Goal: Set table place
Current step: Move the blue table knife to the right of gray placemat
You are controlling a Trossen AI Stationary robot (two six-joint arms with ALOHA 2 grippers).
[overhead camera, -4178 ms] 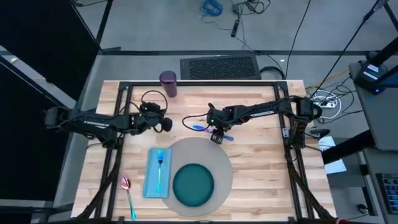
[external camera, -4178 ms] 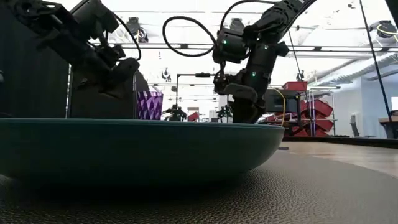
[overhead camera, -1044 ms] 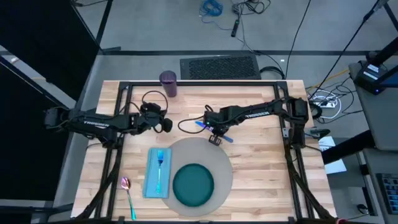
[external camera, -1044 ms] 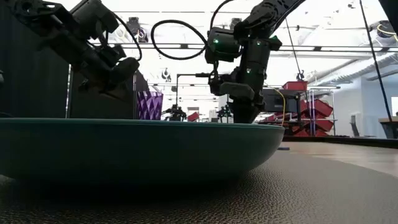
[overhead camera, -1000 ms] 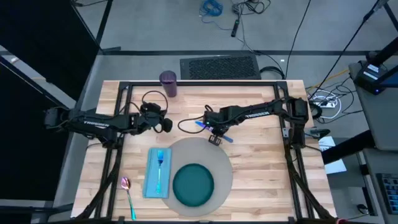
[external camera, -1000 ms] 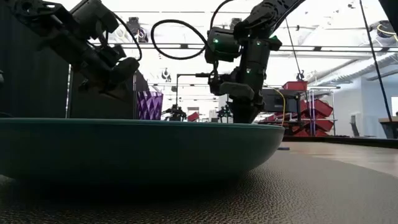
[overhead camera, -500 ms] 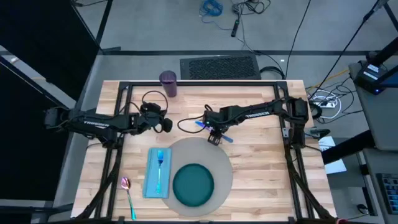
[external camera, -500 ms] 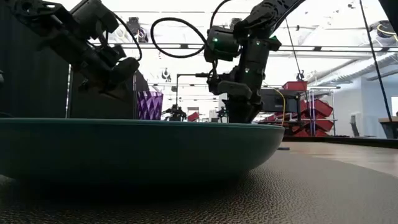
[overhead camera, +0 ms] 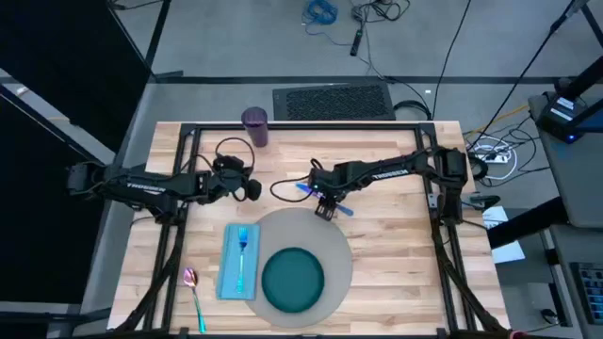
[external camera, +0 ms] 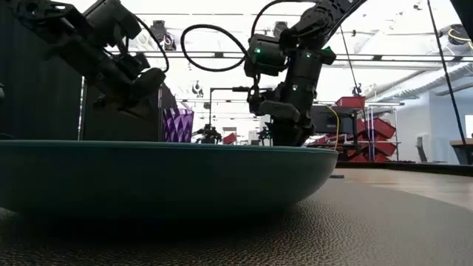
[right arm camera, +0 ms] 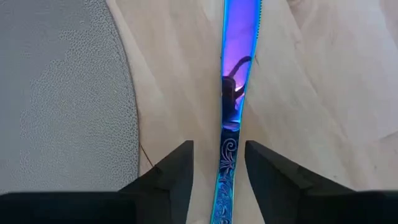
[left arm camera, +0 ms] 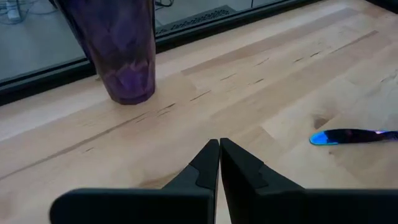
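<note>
Right gripper [right arm camera: 217, 171] over the blue knife [right arm camera: 235, 93]
Only the wrist view shows spread fingers [right arm camera: 177, 171] straddling its handle; left gripper [left arm camera: 219, 165] fingers pressed together.

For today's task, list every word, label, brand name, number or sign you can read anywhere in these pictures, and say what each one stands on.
White lettering on the left arm: too small to read.
White lettering on the right arm: too small to read.
Knife: an engraved scroll pattern on the handle, no words.
Cup, plate, napkin, mat: no text to be seen.
Nothing in the room behind is legible.
</note>
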